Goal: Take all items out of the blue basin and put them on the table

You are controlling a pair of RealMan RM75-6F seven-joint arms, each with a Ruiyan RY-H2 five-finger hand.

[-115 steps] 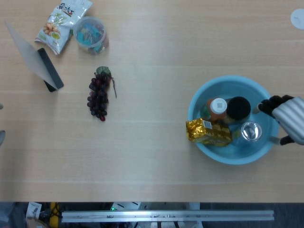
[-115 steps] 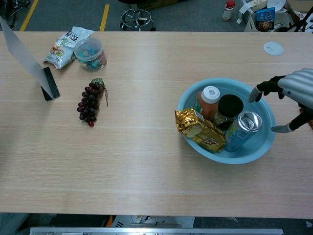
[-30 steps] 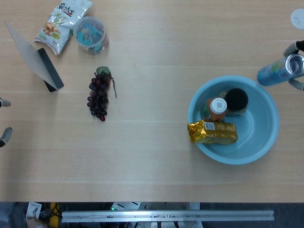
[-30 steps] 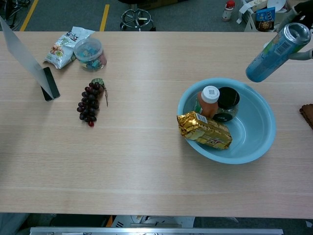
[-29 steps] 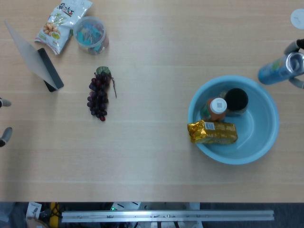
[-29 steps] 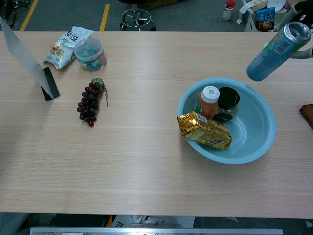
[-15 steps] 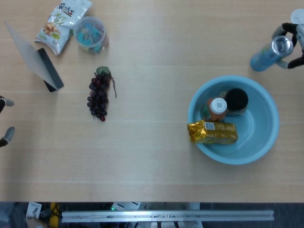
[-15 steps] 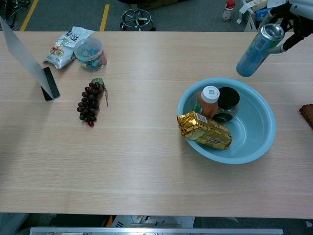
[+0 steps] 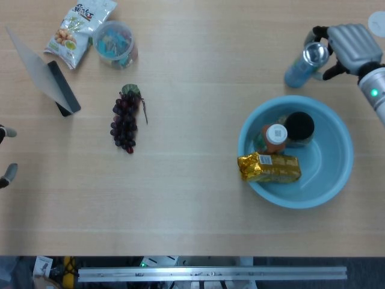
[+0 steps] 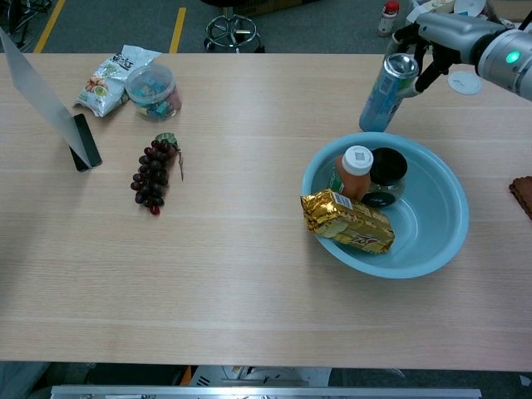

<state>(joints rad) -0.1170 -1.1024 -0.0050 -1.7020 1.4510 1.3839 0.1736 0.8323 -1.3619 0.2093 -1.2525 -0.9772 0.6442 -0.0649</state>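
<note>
Blue basin (image 9: 340, 174) on the table (image 9: 192, 205), below and slightly left of the right robot hand (image 9: 348, 43) in the head view, well apart from it. Inside: white-capped bottle (image 9: 275, 137) upright toward the basin's left side, dark-lidded jar (image 9: 301, 131) just beside it on the right, gold foil packet (image 9: 268, 168) lying across the left rim in front of both. Blue can (image 9: 304, 63) gripped near its top by the right robot hand, fingers wrapped round the rim end, can tilted, lower end pointing toward the table just beyond the basin's far edge; cannot tell whether touching the tabletop. Same can (image 10: 385, 90) and right robot hand (image 10: 445, 33) visible in the chest view, above the basin (image 10: 440, 245). Far to the left of that hand: bunch of dark grapes (image 9: 125, 120), clear tub of colourful pieces (image 9: 113, 42), snack bag (image 9: 77, 30) just beside the tub, black phone (image 9: 63, 87) against a grey stand (image 9: 33, 63). Left robot hand (image 9: 5, 153) only at the left edge of the head view, fingertips apart, holding nothing visible.
</note>
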